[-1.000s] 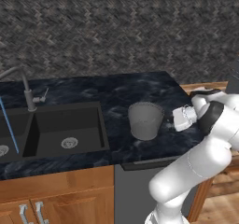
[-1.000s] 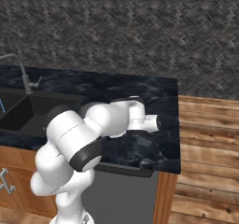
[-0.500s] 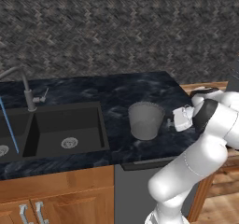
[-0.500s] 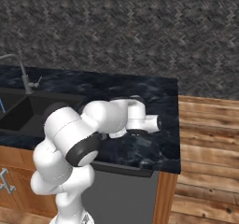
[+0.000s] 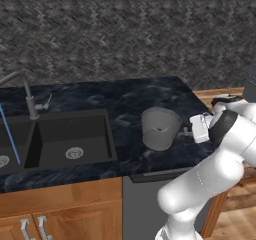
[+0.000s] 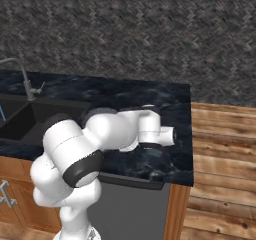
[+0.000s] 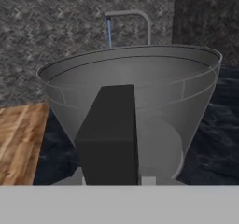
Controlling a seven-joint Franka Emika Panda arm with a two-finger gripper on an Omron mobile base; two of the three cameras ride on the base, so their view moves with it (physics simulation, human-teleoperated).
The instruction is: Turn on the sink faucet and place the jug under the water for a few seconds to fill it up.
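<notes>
One of the task's two steps looks done: water (image 5: pixel 10 134) runs as a thin blue stream from the faucet (image 5: pixel 29 96) into the left basin of the sink (image 5: pixel 75 134), at about 9 o'clock in the left base view. Filling is not yet begun. The jug (image 5: pixel 159 128) sits tilted on the counter (image 5: pixel 125 99), at about 3 o'clock from the sink and well apart from the stream. The gripper (image 5: pixel 187 131) meets the jug's wall at the jug's 3 o'clock side.

In the hand view, one dark finger (image 7: pixel 109 134) stands inside the jug (image 7: pixel 186 83), against its near wall; the other finger is not distinct. The narrow jaws suggest a pinch on that wall, so the gripper appears closed on the jug's rim. No lift is evident: the jug's base appears to rest on the counter.

Contents: the jug appears empty, its pale floor visible through the wide mouth. The right basin holds only its round drain (image 5: pixel 74 153).

Remaining, as judged: lift the jug, carry it toward 9 o'clock, hold it beneath the stream.
</notes>
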